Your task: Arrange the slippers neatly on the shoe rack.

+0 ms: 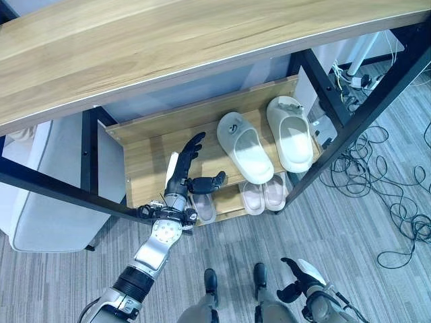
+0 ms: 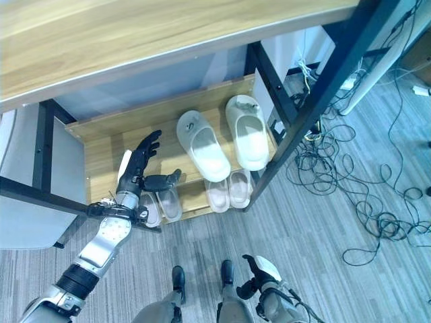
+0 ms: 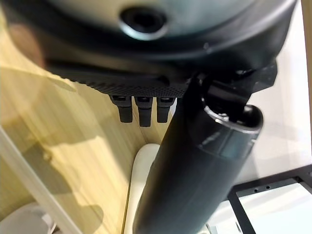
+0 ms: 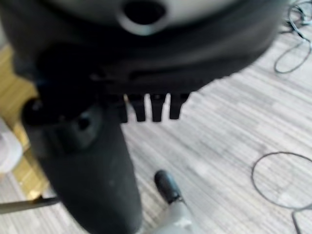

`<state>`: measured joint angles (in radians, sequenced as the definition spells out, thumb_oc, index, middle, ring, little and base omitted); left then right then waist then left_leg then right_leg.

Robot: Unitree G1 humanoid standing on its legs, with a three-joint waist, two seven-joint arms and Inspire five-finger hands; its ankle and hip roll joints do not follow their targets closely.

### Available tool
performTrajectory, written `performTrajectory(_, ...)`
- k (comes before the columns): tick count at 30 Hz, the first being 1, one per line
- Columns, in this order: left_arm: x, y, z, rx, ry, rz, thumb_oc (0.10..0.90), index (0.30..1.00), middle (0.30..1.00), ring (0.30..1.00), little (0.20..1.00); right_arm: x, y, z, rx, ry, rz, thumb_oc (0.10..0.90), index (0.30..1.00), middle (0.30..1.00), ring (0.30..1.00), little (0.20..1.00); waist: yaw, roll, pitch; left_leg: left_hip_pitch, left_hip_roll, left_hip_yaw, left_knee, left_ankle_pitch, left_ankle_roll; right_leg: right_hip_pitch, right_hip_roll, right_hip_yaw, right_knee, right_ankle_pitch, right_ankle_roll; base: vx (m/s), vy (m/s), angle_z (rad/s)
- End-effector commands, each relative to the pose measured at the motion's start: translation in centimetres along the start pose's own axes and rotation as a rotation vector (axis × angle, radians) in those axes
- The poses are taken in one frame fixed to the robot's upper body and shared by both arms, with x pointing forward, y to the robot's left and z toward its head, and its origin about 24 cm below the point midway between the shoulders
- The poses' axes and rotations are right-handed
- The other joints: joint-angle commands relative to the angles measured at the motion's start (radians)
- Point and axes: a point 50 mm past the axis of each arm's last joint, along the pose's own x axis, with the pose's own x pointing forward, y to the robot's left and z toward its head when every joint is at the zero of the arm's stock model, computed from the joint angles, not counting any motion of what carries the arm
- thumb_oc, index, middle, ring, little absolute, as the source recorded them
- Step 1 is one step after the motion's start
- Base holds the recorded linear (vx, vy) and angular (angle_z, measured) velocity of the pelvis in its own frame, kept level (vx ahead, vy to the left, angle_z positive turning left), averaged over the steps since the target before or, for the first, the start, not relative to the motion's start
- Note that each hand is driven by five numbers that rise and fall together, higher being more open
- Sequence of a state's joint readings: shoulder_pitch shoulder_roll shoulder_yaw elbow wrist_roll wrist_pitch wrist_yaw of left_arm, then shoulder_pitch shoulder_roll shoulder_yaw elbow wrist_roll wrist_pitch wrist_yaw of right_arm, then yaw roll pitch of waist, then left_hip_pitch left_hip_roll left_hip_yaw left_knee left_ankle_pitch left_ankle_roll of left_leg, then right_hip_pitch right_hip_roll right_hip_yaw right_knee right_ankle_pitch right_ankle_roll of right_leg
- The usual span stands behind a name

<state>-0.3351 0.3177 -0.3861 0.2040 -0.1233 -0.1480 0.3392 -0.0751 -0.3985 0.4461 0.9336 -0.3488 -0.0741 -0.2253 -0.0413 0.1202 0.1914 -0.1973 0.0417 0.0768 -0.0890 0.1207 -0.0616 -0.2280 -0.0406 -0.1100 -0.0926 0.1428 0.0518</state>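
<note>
Side by side, white slippers (image 1: 269, 141) lie toes inward (soles down).

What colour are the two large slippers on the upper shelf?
White slippers, clearest in the left eye view.

Head stereo pair looks steeply down past a wooden tabletop (image 1: 168, 47) onto the shoe rack (image 1: 145, 158), both sharing it; wrist cameras look closely along each hand.

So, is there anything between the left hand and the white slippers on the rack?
Nothing visible stands in the way. The left hand is open above the shelf, left of the white slippers, with bare wood between them. The black frame bar crosses at its wrist, behind the fingers, not in front.
</note>
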Motion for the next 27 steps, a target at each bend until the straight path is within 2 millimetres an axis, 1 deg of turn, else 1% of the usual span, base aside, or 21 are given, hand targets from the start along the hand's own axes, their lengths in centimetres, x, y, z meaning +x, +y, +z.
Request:
performTrajectory(1, 2.9, -0.5, 3.8, -0.038, -0.181, 0.014, 0.800, 0.900, 0.900, 0.900, 0.900, -0.9, 0.9, -0.8, -0.009, 0.006, -0.010, 0.800, 0.900, 0.900, 0.900, 0.900, 0.005, -0.036, -0.072, -0.078, -0.031, -0.004, 0.002, -0.008, -0.010, -0.028, -0.036, -0.042, 0.005, -0.107, 0.052, 0.00, 0.004, -0.03)
performTrajectory(6, 3.1, -0.8, 3.5, -0.044, -0.160, 0.011, 0.800, 0.900, 0.900, 0.900, 0.900, -0.9, 0.7, -1.0, -0.007, 0.011, -0.017, 0.800, 0.900, 0.900, 0.900, 0.900, -0.001, -0.038, -0.067, -0.090, -0.029, 0.001, 0.002, -0.006, -0.009, -0.044, -0.036, -0.035, 0.005, -0.102, 0.053, 0.00, 0.003, -0.03)
performTrajectory(14, 3.8, -0.9, 3.9, -0.018, -0.171, 0.012, 0.800, 0.900, 0.900, 0.900, 0.900, -0.8, 0.5, -0.9, 0.004, 0.008, -0.032, 0.800, 0.900, 0.900, 0.900, 0.900, -0.006, -0.041, -0.063, -0.104, -0.029, 0.006, 0.002, -0.005, -0.008, -0.061, -0.035, -0.026, 0.005, -0.095, 0.054, 0.00, 0.001, -0.03)
performTrajectory(21, 4.6, -0.9, 4.7, 0.004, -0.199, 0.016, 0.800, 0.900, 0.900, 0.900, 0.900, -0.8, 0.3, -0.9, 0.005, 0.005, -0.039, 0.800, 0.900, 0.900, 0.900, 0.900, -0.014, -0.043, -0.062, -0.111, -0.028, 0.009, 0.002, -0.006, -0.007, -0.073, -0.036, -0.021, 0.005, -0.093, 0.055, 0.01, -0.002, -0.04)
performTrajectory(27, 5.4, -1.2, 5.9, 0.010, -0.233, 0.014, 0.800, 0.900, 0.900, 0.900, 0.900, -0.7, 0.1, -0.8, 0.005, 0.000, -0.045, 0.800, 0.900, 0.900, 0.900, 0.900, -0.023, -0.042, -0.060, -0.114, -0.028, 0.015, 0.002, -0.009, -0.008, -0.078, -0.036, -0.015, 0.005, -0.093, 0.056, 0.01, 0.001, -0.02)
